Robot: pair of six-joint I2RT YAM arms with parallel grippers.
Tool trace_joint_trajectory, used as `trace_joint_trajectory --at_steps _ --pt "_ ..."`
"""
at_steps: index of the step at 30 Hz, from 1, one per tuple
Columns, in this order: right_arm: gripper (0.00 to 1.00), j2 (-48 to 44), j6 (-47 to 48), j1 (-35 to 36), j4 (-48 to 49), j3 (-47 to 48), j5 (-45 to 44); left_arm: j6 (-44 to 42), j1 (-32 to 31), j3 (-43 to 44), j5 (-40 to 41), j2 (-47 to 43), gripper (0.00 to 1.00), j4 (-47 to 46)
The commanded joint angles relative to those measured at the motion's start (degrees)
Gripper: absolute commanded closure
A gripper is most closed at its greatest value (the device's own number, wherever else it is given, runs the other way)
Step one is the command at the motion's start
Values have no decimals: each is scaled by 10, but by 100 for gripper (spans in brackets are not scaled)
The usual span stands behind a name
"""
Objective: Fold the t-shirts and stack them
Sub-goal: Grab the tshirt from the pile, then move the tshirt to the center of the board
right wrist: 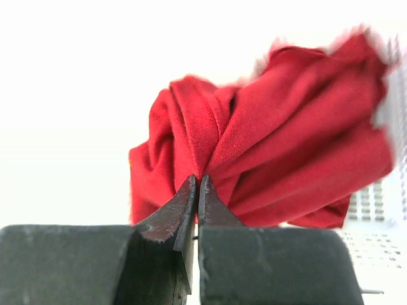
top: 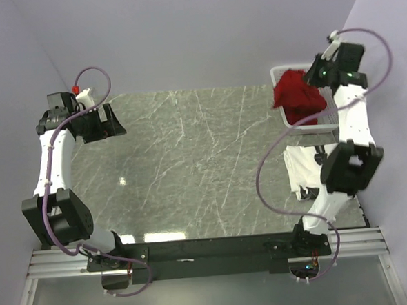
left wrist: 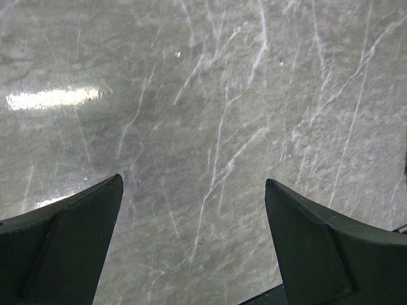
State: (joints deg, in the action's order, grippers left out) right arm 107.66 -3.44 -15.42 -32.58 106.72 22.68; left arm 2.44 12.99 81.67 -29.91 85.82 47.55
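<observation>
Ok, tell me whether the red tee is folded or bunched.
Bunched, not folded: the red tee hangs crumpled in twisted creases, pinched by the right gripper, jaws shut.

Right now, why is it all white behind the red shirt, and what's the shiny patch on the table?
Right wrist view: bright light washes the background out to white, and the red t-shirt looks blurry at its edges near the mesh basket; left wrist view: the shiny patch is a light's glare on the marbled table.
</observation>
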Motion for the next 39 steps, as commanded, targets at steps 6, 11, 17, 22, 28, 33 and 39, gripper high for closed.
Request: trace_joint_trajectory --at_steps 6,11,17,22,28,33,39 --pt "100 -205 -79 14 99 27 142 21 0 -8 -46 -61 1 -49" --pt "100 -264 -124 66 167 82 151 43 1 -5 -61 -79 0 -69" --pt "100 -265 -167 178 221 178 129 78 3 -3 -72 -96 1 -87" --pt "100 -238 -225 224 256 242 131 90 5 3 -84 -112 1 -87" --pt "77 -264 -232 258 226 130 168 68 9 -5 -79 -131 1 -70" --pt "13 -383 -79 218 93 -149 89 -2 9 -28 -88 -142 1 -35" --pt "12 -388 99 170 -55 -274 104 -173 -8 -55 -120 -129 1 64"
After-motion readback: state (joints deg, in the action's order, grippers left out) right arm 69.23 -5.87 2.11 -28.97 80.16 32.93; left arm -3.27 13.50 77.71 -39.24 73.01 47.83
